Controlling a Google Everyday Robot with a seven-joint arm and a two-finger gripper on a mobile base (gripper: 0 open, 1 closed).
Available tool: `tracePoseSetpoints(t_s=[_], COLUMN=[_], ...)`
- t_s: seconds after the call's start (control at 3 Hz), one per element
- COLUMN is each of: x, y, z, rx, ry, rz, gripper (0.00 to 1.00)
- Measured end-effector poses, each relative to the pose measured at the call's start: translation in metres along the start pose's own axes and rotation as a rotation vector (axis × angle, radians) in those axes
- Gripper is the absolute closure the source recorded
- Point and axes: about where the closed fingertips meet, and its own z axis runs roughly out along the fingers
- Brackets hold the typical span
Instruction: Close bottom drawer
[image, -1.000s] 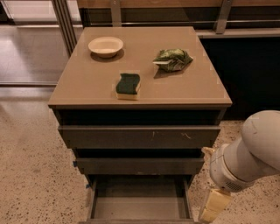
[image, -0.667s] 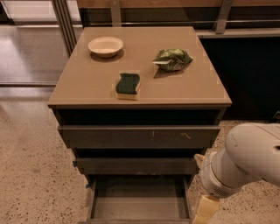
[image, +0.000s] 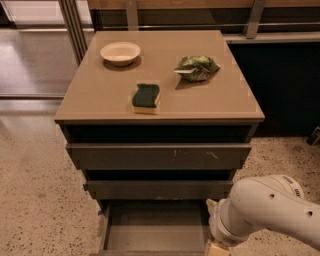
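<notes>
The bottom drawer (image: 155, 231) stands pulled open at 6 o'clock below the desk (image: 95, 95), its front cut off by the lower edge. The gripper (image: 216, 248), on a white arm (image: 272, 210) entering from 4 o'clock, sits just beside the drawer's 3 o'clock side, mostly cropped, but it is spread wide open. The green packet (image: 196, 67) at 1 o'clock bears print too blurred to read.

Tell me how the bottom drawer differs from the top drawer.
The bottom drawer is pulled far out, its tray showing; the top drawer sits nearly shut. The bottom drawer is narrower; the top drawer bears pale scratches. Both are dark grey-brown, handleless. The gripper is beside the bottom drawer's right edge.
</notes>
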Motion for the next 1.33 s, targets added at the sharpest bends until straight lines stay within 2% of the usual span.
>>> tracePoseSetpoints(t_s=[0.33, 0.67, 1.33], x=[0.0, -0.001, -0.007], y=[0.0, 0.003, 0.013], z=[0.0, 0.014, 0.086], rx=[0.0, -0.022, -0.103], ry=[0.0, -0.026, -0.093], rz=[0.0, 0.001, 0.01], gripper=[0.0, 0.0, 0.0])
